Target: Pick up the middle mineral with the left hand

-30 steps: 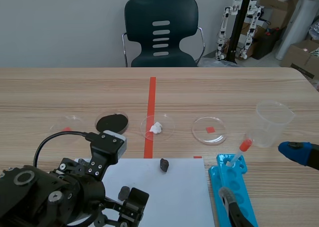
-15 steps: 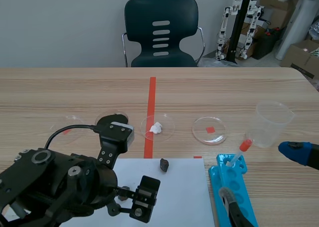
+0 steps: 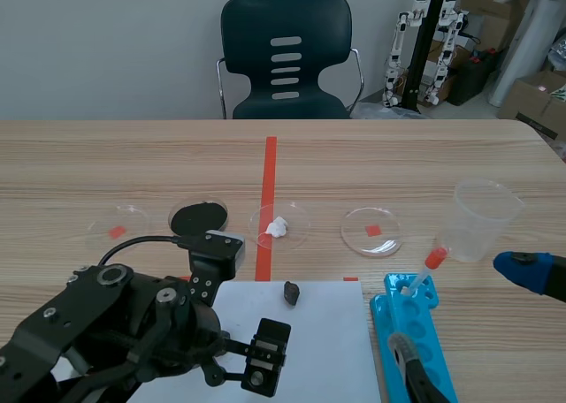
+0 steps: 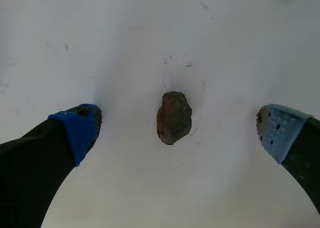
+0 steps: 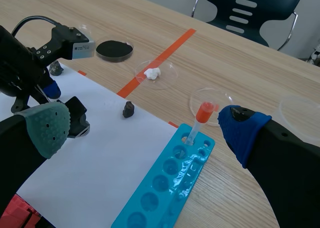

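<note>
Fingers (image 4: 75, 133) of my left gripper (image 4: 177, 130) spread wide, the mineral (image 4: 173, 117) between them.
I hover over the white paper (image 3: 327, 341); the dark brown mineral lies on it between my blue pads, touching neither. My right gripper (image 5: 145, 130) is spread apart too, the blue tube rack (image 3: 424, 323) and its red-capped tube (image 3: 426, 270) lying between its pads. Farther out, a second dark stone (image 3: 291, 292) sits near the paper's far edge. Beyond it stand a dish of black powder (image 3: 198, 217), a dish with a white lump (image 3: 279, 226), a clear dish (image 3: 371, 231) and a clear cup (image 3: 482, 217).
</note>
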You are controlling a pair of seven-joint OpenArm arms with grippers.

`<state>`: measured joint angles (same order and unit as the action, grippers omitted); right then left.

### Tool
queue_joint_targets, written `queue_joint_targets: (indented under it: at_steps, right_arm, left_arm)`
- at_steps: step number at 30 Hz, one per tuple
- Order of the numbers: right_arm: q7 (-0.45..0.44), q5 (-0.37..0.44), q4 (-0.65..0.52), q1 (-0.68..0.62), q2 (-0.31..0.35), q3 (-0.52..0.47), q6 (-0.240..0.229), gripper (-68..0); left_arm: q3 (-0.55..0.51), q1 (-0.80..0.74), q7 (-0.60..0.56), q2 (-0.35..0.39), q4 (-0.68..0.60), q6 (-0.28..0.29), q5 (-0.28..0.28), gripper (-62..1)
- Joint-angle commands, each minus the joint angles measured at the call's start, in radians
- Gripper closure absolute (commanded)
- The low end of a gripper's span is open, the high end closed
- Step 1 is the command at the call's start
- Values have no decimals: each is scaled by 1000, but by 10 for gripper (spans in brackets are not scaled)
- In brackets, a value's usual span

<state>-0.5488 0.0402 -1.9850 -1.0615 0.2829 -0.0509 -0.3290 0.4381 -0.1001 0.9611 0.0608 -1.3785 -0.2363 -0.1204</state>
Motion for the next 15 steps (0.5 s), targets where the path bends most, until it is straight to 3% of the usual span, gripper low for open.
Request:
queue_joint_targets:
  at_steps: [1, 11, 15]
  right_arm:
    - [-11, 8, -11, 0, 5, -7, 3, -623]
    - [-11, 8, -11, 0, 5, -7, 3, -623]
    - [-11, 8, -11, 0, 5, -7, 3, -623]
  left_arm:
    - [1, 10, 1, -10, -2, -6, 2, -623]
    - [1, 12, -3, -10, 4, -6, 2, -611]
    - [1, 12, -7, -10, 4, -7, 9, -389]
